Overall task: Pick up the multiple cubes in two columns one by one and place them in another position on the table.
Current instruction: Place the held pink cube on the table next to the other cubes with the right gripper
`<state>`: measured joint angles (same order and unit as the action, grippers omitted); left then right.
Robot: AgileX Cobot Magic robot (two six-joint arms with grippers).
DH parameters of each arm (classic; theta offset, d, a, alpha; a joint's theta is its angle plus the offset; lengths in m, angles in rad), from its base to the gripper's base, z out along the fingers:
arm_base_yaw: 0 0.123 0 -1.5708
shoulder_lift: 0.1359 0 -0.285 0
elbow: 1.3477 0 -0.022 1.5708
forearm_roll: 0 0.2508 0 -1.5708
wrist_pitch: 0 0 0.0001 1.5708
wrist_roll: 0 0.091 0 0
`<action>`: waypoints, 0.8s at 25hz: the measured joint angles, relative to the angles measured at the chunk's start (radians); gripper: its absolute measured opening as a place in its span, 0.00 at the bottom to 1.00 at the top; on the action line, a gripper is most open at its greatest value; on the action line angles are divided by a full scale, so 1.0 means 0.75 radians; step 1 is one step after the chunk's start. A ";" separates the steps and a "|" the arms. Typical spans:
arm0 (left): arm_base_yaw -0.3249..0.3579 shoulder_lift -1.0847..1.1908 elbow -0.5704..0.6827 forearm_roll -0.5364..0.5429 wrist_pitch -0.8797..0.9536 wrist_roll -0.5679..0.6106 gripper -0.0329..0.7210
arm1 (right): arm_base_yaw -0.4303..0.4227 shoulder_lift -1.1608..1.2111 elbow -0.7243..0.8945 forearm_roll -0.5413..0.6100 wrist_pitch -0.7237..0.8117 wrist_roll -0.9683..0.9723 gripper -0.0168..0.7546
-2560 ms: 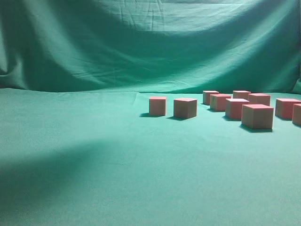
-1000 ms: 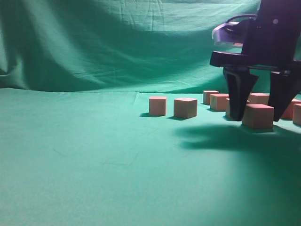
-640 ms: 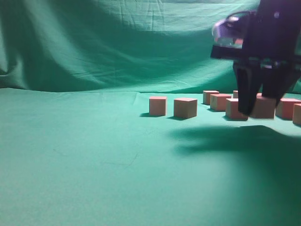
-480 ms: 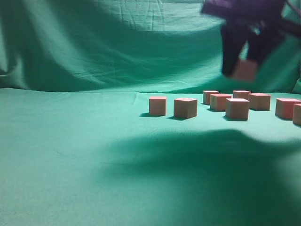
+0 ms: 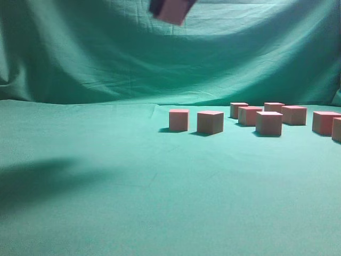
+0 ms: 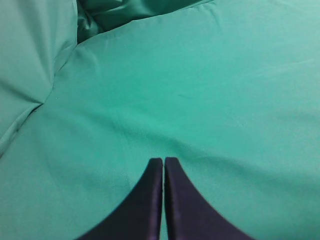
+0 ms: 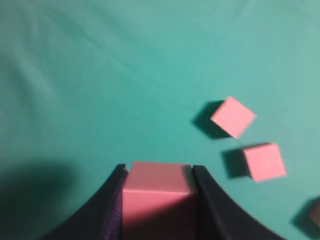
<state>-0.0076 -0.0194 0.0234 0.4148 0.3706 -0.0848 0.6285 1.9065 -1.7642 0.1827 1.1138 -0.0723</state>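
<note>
Green cloth [image 5: 106, 202] covers the table and rises as a wrinkled backdrop behind it; a broad shadow lies on the cloth at lower left of the exterior view.

Held cube [image 5: 171, 10] sits at the very top edge of the exterior view, high above the table and left of the grouped blocks. It is tilted, one corner pointing down. A cube has no long axis to note. Faces pink, blurred by motion. Only a dark sliver of the right gripper [image 5: 155, 7] shows beside it there.

Right wrist view: right gripper [image 7: 157, 177] has its two dark fingers [image 7: 111, 200] pressed against opposite sides of the held cube [image 7: 157, 192], clamped on it. Top face pale pink, front face a deeper pink in shade, edges square to the fingers. Two loose cubes lie on the cloth far below: one turned like a diamond [image 7: 233, 116], the other [image 7: 264, 161] just beside it, nearly square-on.

Exterior view, on the table: a pair of cubes [image 5: 195, 121] near centre, slightly apart, pink tops and tan sides. To their right, a cluster of cubes [image 5: 268, 116] in rows, running off the right edge.

Left wrist view: left gripper [image 6: 163, 162] has its dark fingertips together, nothing between them, over bare cloth [image 6: 200, 90].
</note>
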 joint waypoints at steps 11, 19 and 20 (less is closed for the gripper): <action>0.000 0.000 0.000 0.000 0.000 0.000 0.04 | 0.122 0.497 -0.481 -0.291 0.157 0.376 0.36; 0.000 0.000 0.000 0.000 0.000 0.000 0.04 | 0.122 0.602 -0.518 -0.359 0.109 0.513 0.36; 0.000 0.000 0.000 0.000 0.000 0.000 0.04 | 0.122 0.607 -0.518 -0.359 0.101 0.512 0.36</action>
<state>-0.0076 -0.0194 0.0234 0.4148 0.3706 -0.0848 0.7197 2.3619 -2.1525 -0.0868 1.1897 0.3118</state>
